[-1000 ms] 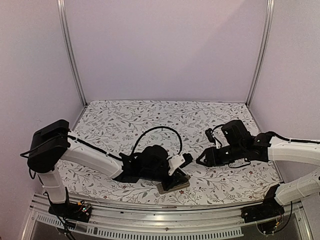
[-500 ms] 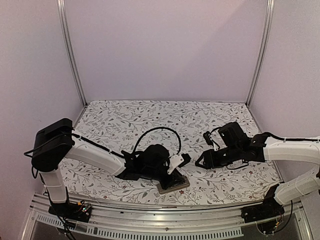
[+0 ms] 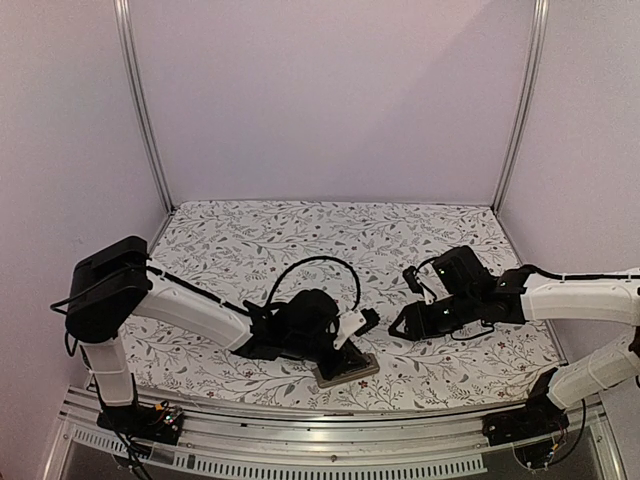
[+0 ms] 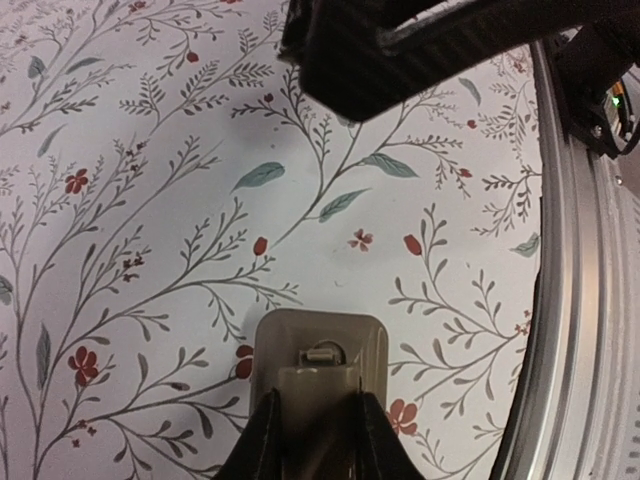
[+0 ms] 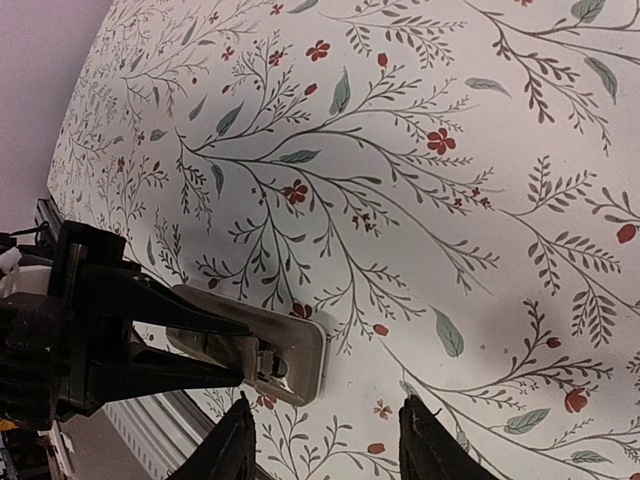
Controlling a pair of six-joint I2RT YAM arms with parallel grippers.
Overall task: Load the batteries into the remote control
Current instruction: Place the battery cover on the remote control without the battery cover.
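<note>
The remote control (image 3: 347,369) lies tan-grey back up near the table's front edge. It also shows in the left wrist view (image 4: 320,340) and in the right wrist view (image 5: 300,350). My left gripper (image 4: 318,400) is down on it, its jaws shut on the raised tan-grey cover piece (image 4: 318,385) on the remote's back; a small latch tab shows just beyond the fingertips. My right gripper (image 5: 325,420) is open and empty. It hovers above the table just right of the remote (image 3: 400,325). No batteries are in view.
The metal front rail (image 4: 580,300) runs close beside the remote. The floral table cover (image 3: 330,235) stretches back to the rear wall. A black cable (image 3: 315,262) loops above my left wrist.
My right gripper has come down slightly. My left gripper stays on the remote with hardly any shift.
</note>
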